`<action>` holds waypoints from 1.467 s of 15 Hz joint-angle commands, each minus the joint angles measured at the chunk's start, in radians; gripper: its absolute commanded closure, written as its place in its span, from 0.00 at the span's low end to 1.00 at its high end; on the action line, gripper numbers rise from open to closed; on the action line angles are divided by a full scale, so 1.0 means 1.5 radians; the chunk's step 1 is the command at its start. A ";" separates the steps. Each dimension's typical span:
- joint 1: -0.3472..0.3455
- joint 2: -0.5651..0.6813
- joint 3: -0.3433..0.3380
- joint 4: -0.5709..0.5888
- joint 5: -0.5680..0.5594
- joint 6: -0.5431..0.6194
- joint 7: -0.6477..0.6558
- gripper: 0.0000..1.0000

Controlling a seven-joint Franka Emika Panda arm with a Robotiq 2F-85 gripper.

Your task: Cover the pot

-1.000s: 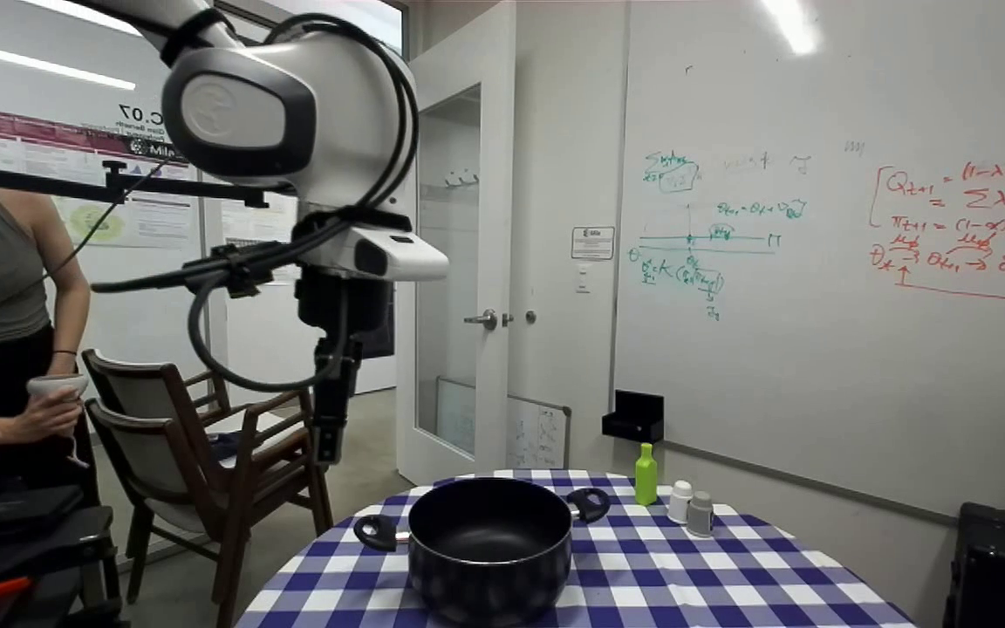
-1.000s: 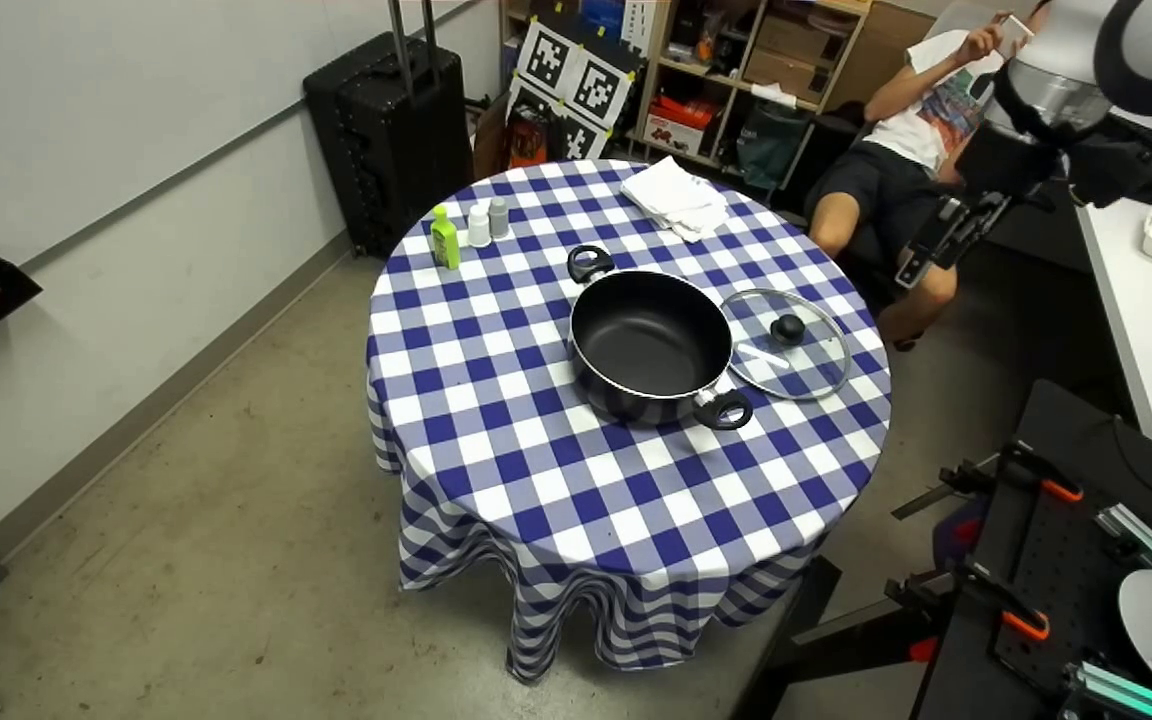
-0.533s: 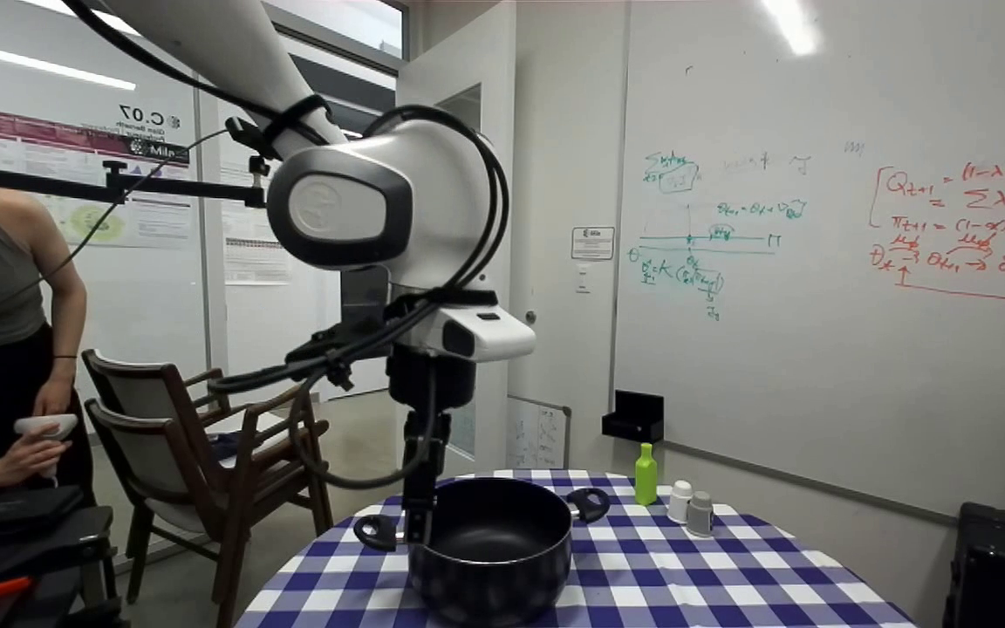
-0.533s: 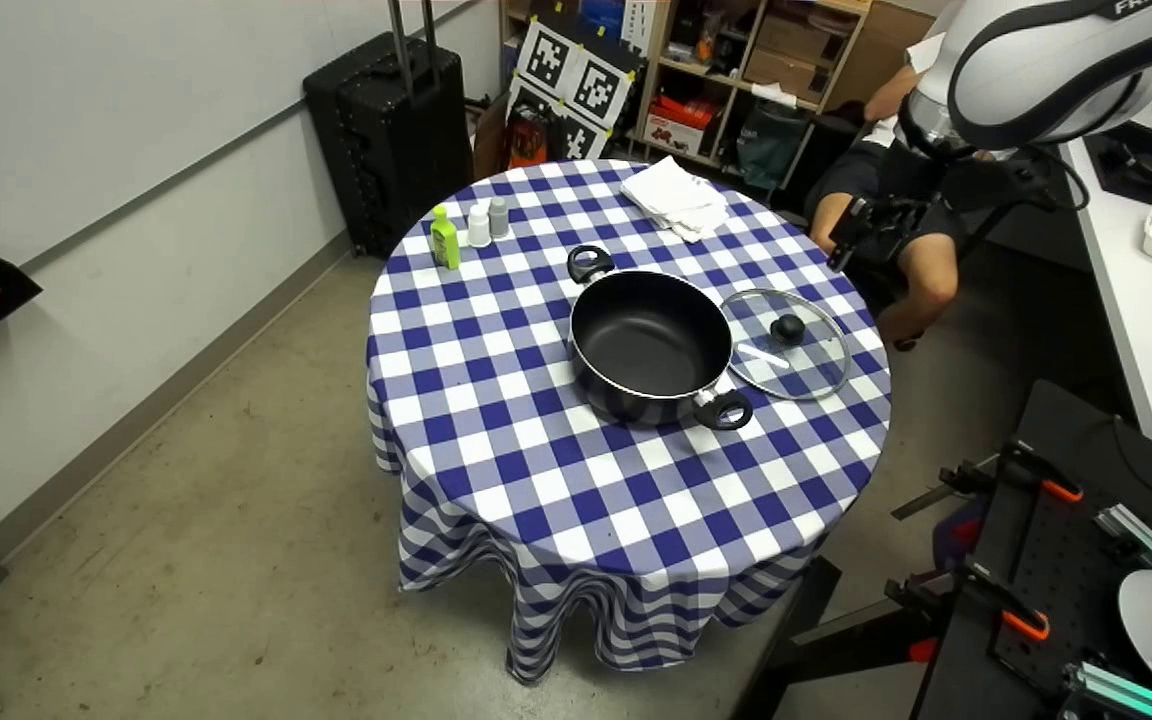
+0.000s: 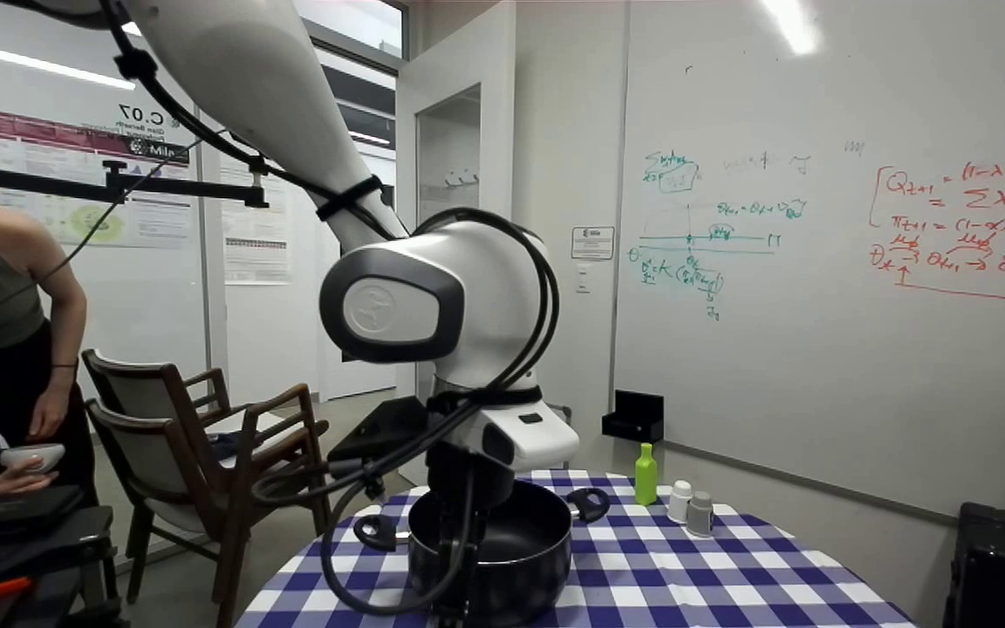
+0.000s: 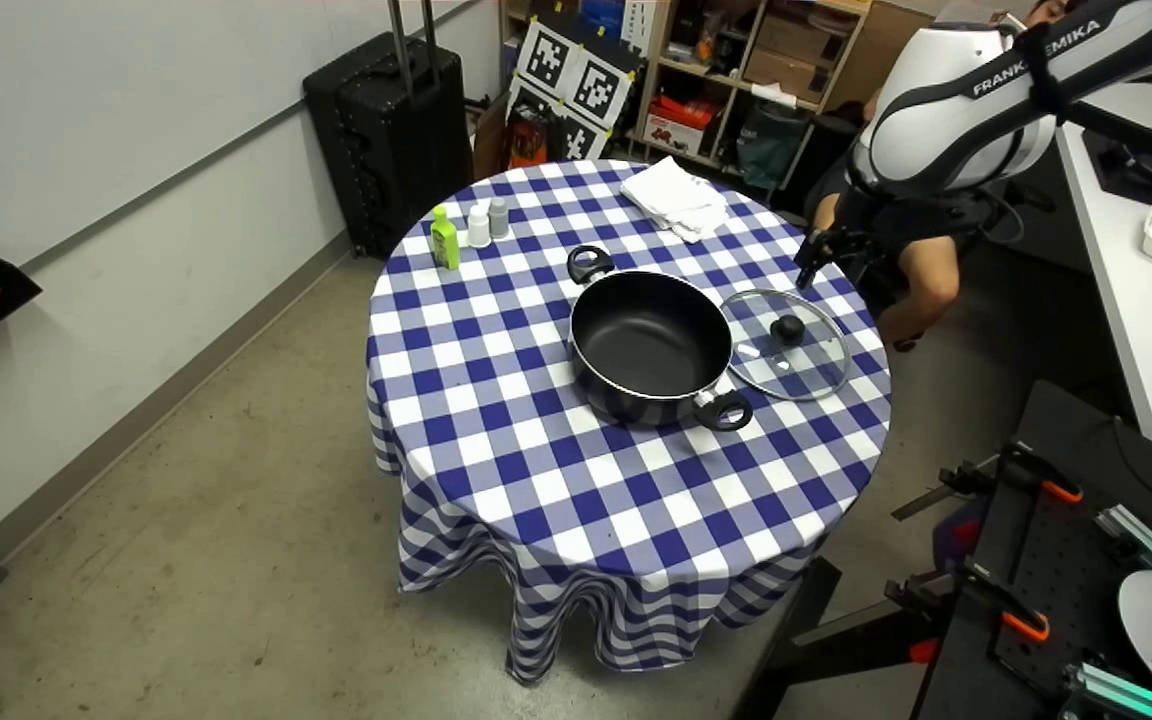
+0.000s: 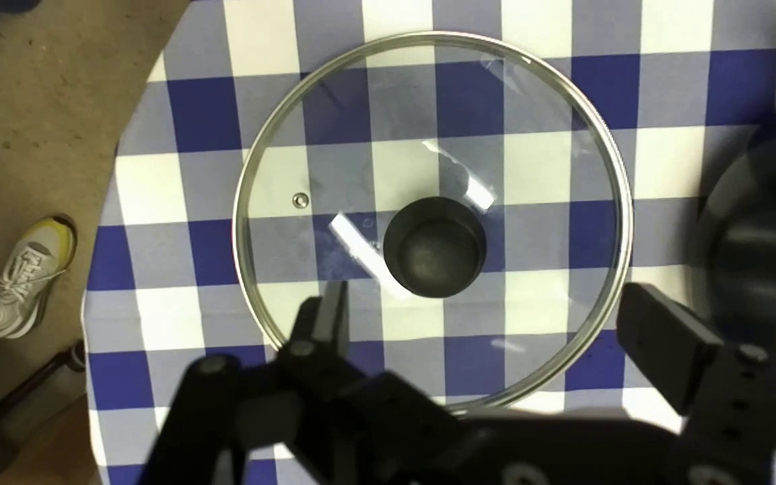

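Note:
The pot is a wide black pot with two side handles, standing uncovered on the table in both exterior views [image 5: 524,593] [image 6: 631,400]. Its edge shows at the right of the wrist view [image 7: 758,256]. A clear glass lid [image 6: 806,372] with a black knob [image 6: 788,330] lies flat on the cloth beside the pot. The lid [image 7: 529,168] and knob [image 7: 435,248] also show in the wrist view. My gripper [image 7: 486,293] is open and empty above the lid, its fingers apart with the knob ahead of the gap. An exterior view shows the gripper [image 6: 806,278] near the lid's far edge.
A green bottle [image 6: 445,240], a white shaker [image 6: 478,226] and a grey shaker [image 6: 498,218] stand beyond the pot. A folded white cloth [image 6: 676,198] lies on the round checkered table [image 6: 556,480]. A seated person [image 6: 926,280] is close behind the arm.
The arm has come down and across over the table, bringing the gripper from off the table's side to above the lid. The pot and lid have not moved.

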 commanded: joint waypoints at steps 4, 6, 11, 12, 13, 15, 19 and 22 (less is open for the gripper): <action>-0.032 0.108 0.023 0.095 0.031 -0.001 0.006 0.00; -0.041 0.134 0.028 0.117 0.037 -0.006 0.003 0.00; -0.060 0.190 0.043 0.164 0.049 -0.017 0.000 0.00; -0.063 0.199 0.046 0.173 0.051 -0.019 -0.001 0.00; -0.065 0.207 0.050 0.179 0.053 -0.021 -0.003 0.00; -0.067 0.222 0.055 0.194 0.054 -0.025 -0.002 0.00; -0.064 0.242 0.057 0.209 0.050 -0.042 -0.003 0.00; -0.064 0.252 0.056 0.215 0.049 -0.053 -0.002 0.00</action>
